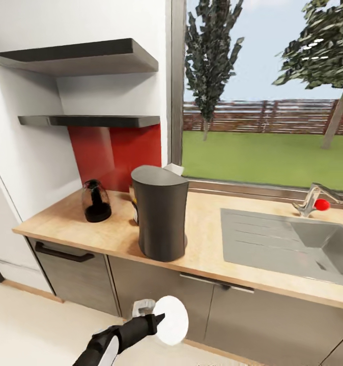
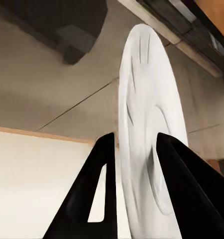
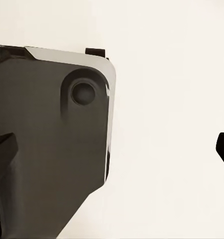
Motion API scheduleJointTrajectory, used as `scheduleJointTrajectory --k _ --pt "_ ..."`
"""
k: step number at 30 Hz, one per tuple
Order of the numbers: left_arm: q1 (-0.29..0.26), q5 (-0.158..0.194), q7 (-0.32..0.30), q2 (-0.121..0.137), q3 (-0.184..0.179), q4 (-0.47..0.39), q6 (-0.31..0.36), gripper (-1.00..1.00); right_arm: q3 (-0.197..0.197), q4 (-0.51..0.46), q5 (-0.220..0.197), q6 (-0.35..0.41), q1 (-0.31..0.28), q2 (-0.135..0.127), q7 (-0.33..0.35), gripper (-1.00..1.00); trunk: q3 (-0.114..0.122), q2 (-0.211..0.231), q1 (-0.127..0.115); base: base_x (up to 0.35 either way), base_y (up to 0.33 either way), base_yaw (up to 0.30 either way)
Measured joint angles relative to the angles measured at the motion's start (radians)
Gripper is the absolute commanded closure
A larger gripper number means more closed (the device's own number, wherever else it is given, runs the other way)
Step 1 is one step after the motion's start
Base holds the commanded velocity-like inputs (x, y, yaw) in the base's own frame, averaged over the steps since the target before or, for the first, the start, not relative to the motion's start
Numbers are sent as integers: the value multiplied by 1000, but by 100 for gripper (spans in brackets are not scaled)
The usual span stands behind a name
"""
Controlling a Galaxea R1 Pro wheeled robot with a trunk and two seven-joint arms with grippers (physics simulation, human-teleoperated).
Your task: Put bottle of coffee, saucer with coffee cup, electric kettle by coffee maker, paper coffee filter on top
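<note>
A home kitchen: a long tan countertop (image 1: 207,254) over dark grey cabinet fronts (image 1: 156,290) carries a coffee maker (image 1: 160,213), an electric kettle (image 1: 95,201) and, to the right, an inset grey sink (image 1: 288,244) with a faucet (image 1: 314,198). Floating shelves (image 1: 90,121) hang above a red splashback (image 1: 110,152), and a window (image 1: 268,91) overlooks a fenced lawn.

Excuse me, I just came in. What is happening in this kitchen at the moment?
The robot stands in front of the countertop with the saucer held on edge in its left gripper, low before the cabinet fronts, jaws shut on it. On the countertop the coffee maker stands with the electric kettle to its left. A small jar, partly hidden, stands behind the coffee maker. The saucer is not yet set down. The right gripper's jaws are spread open, holding nothing.
</note>
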Motion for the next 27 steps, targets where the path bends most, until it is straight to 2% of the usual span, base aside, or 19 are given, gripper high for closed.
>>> scheduleJointTrajectory --k 1,3,4,6,7,8,9,10,11,12,14,17,23,25,26,27 --pt "-2 -1 1 -4 0 -10 13 100 0 0 0 0 0 0 0 -100 0 0 0 0 0 -268" --pt "-46 2 16 -29 -13 -44 106 100 1 0 0 0 0 1 0 -100 0 0 0 0 0 -261" --pt "-96 9 91 -47 -58 -53 180 100 1 0 -1 0 0 5 0 -100 1 0 0 0 0 -248" --pt "-121 30 176 -69 -79 -78 208 100 2 0 -1 0 0 7 0 -100 2 0 0 0 0 -245" --pt "-130 71 245 -91 -86 -118 217 100 2 0 -1 0 0 7 0 -100 3 0 0 0 0 -234" --pt "-150 159 377 -92 -94 -185 220 100 1 -1 -2 0 0 8 1 -100 4 0 0 0 0 -228" --pt "-178 283 490 -92 -124 -223 222 100 1 -1 -3 0 0 14 1 -100 5 0 0 0 0 -226" --pt "-203 411 582 -92 -178 -239 222 100 1 -1 -3 0 0 24 1 -100 6 0 0 0 0 -225" --pt "-215 471 628 -92 -208 -243 223 100 1 -1 -3 0 0 30 1 -100 7 0 0 0 0 -222" --pt "-232 581 700 -92 -260 -248 222 100 1 -1 -3 0 0 36 1 -100 8 0 0 0 0 -222" --pt "-248 674 743 -92 -295 -262 221 100 -1 -1 -3 0 0 39 1 -100 10 0 0 0 0 -221" --pt "-266 738 761 -92 -324 -294 221 100 -1 -1 -3 0 0 40 1 -100 13 0 0 0 0 -187" --pt "-265 774 768 -92 -332 -322 198 100 -3 -1 -3 -1 0 39 1 -100 15 0 0 0 0 -37" --pt "-261 791 769 -92 -334 -317 122 100 -2 -2 -3 -1 0 39 1 -100 15 0 0 0 0 -2" --pt "-259 802 786 -92 -364 -314 -7 100 -2 -4 -3 -1 0 40 1 -100 15 0 0 0 0 0" --pt "-258 808 799 -92 -389 -314 -65 100 -2 -4 -3 0 0 40 1 -100 15 0 0 0 0 0"
